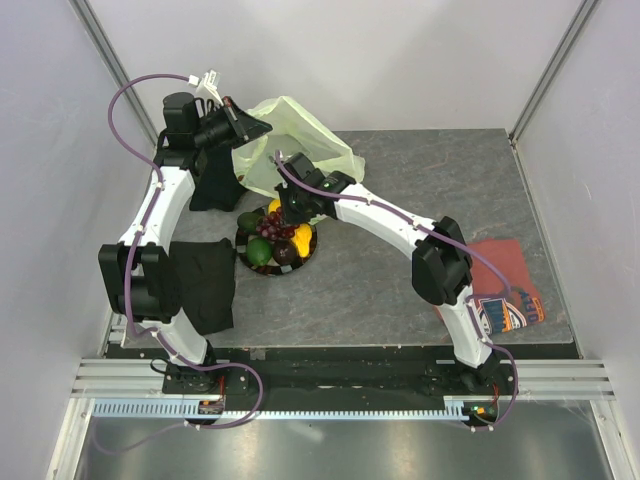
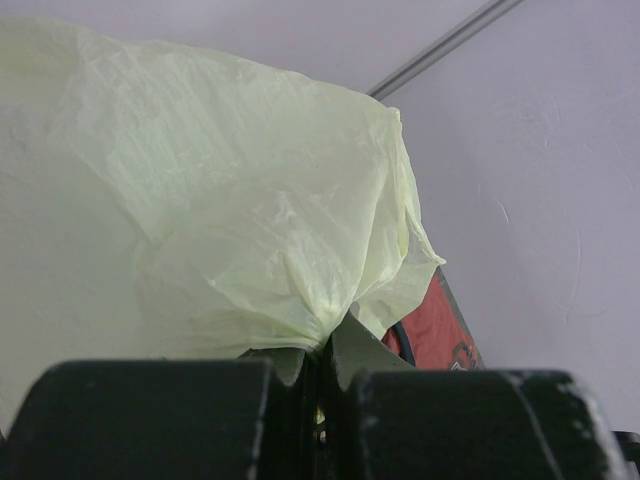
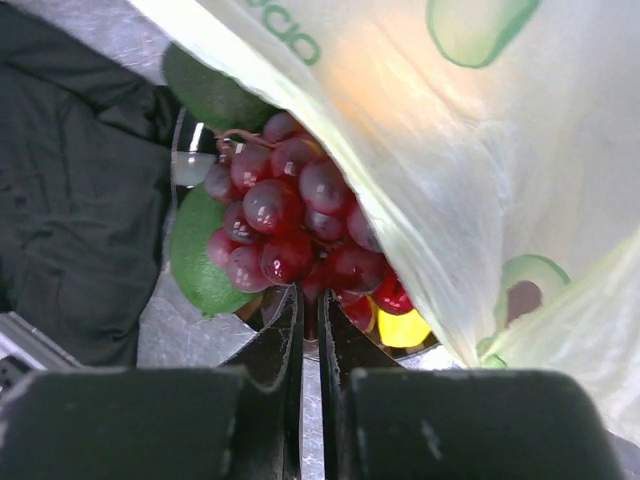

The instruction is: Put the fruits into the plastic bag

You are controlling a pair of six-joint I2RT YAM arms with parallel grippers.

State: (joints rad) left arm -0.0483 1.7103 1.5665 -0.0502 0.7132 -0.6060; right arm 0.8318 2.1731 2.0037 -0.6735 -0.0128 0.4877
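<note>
On the table (image 1: 380,300), 1 black cloth (image 1: 205,285) lies just beside the plate (image 1: 290,271) on its left, and 1 red shirt (image 1: 505,290) lies well apart from the plate on its right. The plate holds the fruits: 1 grape bunch (image 3: 290,225) in the middle, 2 green fruits (image 3: 200,250) at the plate's left side, and 2 yellow fruits (image 1: 303,238), 1 at the plate's right side and 1 at its far edge. One other fruit on the plate is dark purple, at its near edge.

The right gripper (image 3: 310,300) hangs over the plate, tips at the edge of the grape bunch. Its fingers (image 3: 280,340) are drawn almost together, with only a thin slit between them. Whether they pinch part of the bunch cannot be told.

Beyond the plate, 1 pale green plastic bag (image 1: 295,135) hangs with its lower edge draped over the plate's far side, next to the grapes. A second black cloth (image 1: 212,185) sits just beyond the plate to its left. Above it, the left gripper (image 2: 318,350) is raised, its fingers clamped on a gathered fold of the plastic bag.
</note>
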